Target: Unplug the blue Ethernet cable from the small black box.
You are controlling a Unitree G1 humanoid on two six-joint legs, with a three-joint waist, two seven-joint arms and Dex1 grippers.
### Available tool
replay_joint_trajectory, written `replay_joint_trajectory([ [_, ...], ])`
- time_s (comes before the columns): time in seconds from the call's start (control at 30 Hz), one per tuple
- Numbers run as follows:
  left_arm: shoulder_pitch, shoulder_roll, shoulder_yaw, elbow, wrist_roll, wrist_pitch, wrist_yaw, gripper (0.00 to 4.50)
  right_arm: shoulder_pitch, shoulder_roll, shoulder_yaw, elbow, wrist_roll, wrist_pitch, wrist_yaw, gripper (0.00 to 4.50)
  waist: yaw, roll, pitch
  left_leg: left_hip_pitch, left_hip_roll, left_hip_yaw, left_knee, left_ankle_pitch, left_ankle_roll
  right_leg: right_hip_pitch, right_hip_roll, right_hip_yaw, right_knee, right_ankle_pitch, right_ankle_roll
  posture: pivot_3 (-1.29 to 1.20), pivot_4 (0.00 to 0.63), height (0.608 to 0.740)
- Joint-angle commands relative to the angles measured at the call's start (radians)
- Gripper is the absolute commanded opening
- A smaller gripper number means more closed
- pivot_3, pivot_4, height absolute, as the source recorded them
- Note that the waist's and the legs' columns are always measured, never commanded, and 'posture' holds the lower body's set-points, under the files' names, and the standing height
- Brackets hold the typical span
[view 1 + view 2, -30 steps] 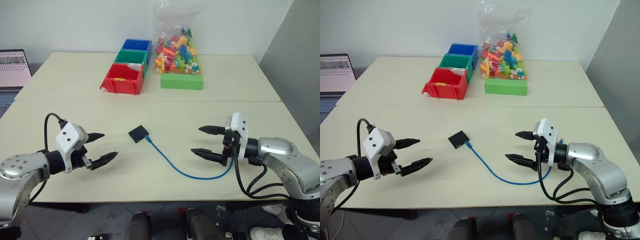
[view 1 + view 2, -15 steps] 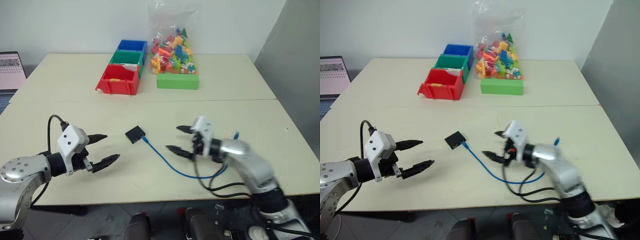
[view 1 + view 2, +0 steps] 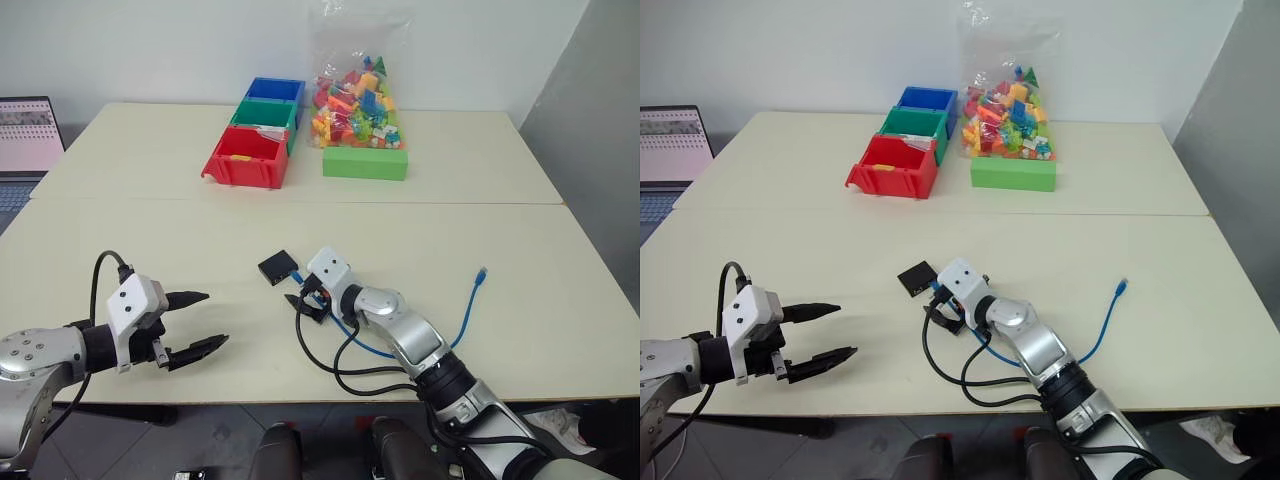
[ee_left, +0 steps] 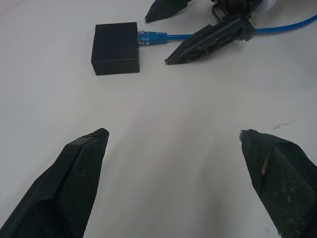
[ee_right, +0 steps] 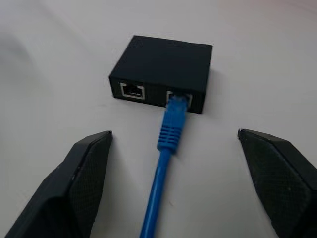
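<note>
Head views overlook the table (image 3: 480,215); wrist views closely share the small black box (image 5: 163,69).

- The right gripper (image 3: 305,304) and arm cover the blue Ethernet cable (image 3: 470,306) near its plugged end in the head views.
- The laptop (image 3: 27,135) is cut by the picture's left edge.
- Red bin (image 3: 245,159) contents are too small to tell.

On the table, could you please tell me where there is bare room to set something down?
Bare: the near table between the red bin and the small black box, and the right side beyond the blue Ethernet cable's loose plug. Crowded: around the box, where the right tool straddles the cable; the far middle holds bins and a bag of blocks.
</note>
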Motion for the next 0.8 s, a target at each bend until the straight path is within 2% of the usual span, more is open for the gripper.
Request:
replay_joint_trajectory([
  [0.03, 0.002, 0.016, 0.045, -0.001, -0.001, -0.016, -0.008, 4.50, -0.002, 0.010, -0.021, -0.006, -0.018, 0.019, -0.016, 3.19, 0.000, 0.000, 0.000, 0.000, 0.000, 0.000, 0.000, 0.000, 0.000, 0.000, 0.000, 0.000, 0.000, 0.000, 0.000, 0.00, 0.150, 0.740],
  [0.43, -0.092, -0.008, 0.001, 0.054, -0.003, 0.026, 0.038, 4.50, -0.006, -0.016, 0.009, -0.039, -0.051, -0.034, 0.021, 0.19, 0.001, 0.000, 0.000, 0.000, 0.000, -0.001, 0.000, 0.000, 0.000, 0.000, 0.000, -0.001, 0.000, 0.000, 0.001, 0.00, 0.150, 0.740],
  [0.6, -0.144, -0.012, -0.024, 0.035, -0.091, 0.170, 0.038, 4.50, -0.007, -0.117, 0.037, -0.107, -0.102, -0.201, 0.095, 0.11, 0.002, 0.000, 0.000, 0.000, -0.001, 0.000, 0.000, 0.000, 0.000, 0.000, 0.000, -0.001, 0.000, -0.001, 0.002, 0.00, 0.150, 0.740],
  [0.8, -0.249, -0.031, -0.032, 0.017, -0.305, 0.433, 0.042, 4.50, -0.048, -0.259, 0.051, -0.173, -0.113, -0.547, 0.257, 0.11, -0.002, 0.000, 0.000, 0.000, 0.000, -0.001, 0.000, 0.000, 0.000, 0.000, 0.001, -0.001, 0.000, -0.001, 0.002, 0.00, 0.150, 0.740],
])
